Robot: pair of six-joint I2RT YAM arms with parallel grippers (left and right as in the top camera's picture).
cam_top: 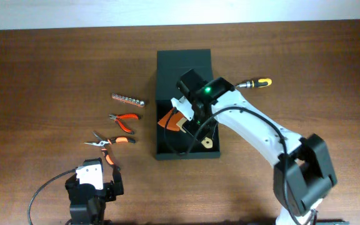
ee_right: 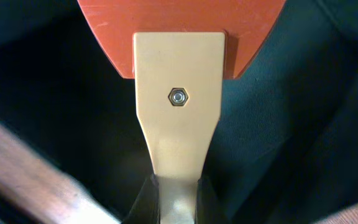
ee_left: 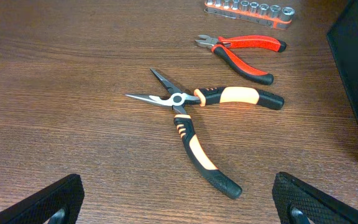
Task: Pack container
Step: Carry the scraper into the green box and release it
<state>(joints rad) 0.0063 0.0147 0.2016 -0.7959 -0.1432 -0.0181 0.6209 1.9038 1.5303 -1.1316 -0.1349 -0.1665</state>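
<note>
The dark green square container [cam_top: 186, 154] stands open at the table's middle, its flap lid [cam_top: 183, 62] lying flat behind it. My right gripper [cam_top: 190, 127] is shut on a scraper with an orange blade [cam_top: 169, 119] and a tan handle, held over the box's inside. In the right wrist view the fingers [ee_right: 178, 202] clamp the tan handle [ee_right: 179, 81] above the dark green floor [ee_right: 278, 124]. My left gripper [cam_top: 95, 180] is open and empty at the front left, its fingers [ee_left: 179, 208] spread just short of the orange-black long-nose pliers [ee_left: 191, 99].
Left of the box lie the long-nose pliers [cam_top: 108, 142], red-handled cutters [cam_top: 124, 120] [ee_left: 244, 53] and a rail of sockets [cam_top: 127, 98] [ee_left: 250, 9]. A yellow-black screwdriver [cam_top: 255, 82] lies right of the lid. The box's wall [ee_left: 356, 74] shows at the left wrist view's right edge.
</note>
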